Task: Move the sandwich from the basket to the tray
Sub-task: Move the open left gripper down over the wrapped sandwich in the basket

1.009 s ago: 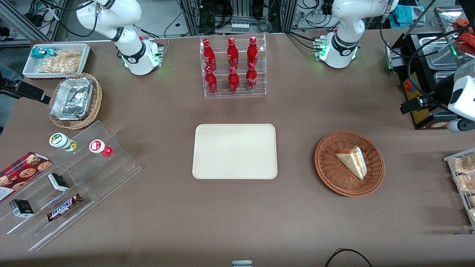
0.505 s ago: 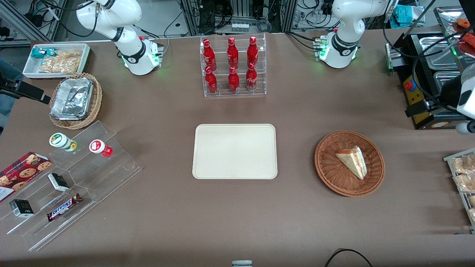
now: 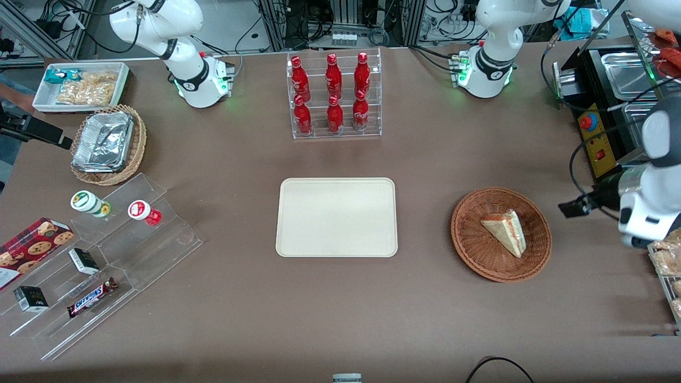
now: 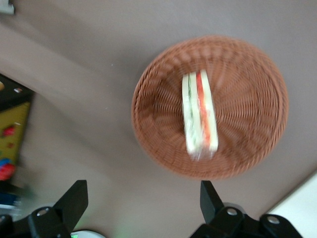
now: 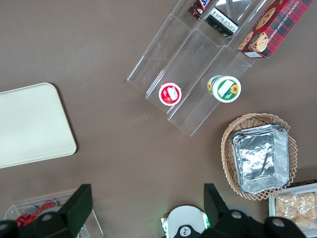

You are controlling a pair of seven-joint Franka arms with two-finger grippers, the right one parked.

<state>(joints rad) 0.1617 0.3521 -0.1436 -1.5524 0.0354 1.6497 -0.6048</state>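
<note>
The sandwich, a cream wedge with a red and green filling, lies in the round reddish-brown basket. The cream tray lies flat at the table's middle, with nothing on it. My left gripper hangs high beside the basket, toward the working arm's end of the table. In the left wrist view the gripper is open wide and holds nothing. The sandwich and the basket show below it, apart from the fingers. A corner of the tray shows there too.
A clear rack of red bottles stands farther from the camera than the tray. A black machine and a wire rack of packets flank my arm. Acrylic steps, a tan foil basket and a white bin sit toward the parked arm's end.
My left arm has swung nearer to the front camera and closer to the basket. The sandwich, basket and tray have not moved.
</note>
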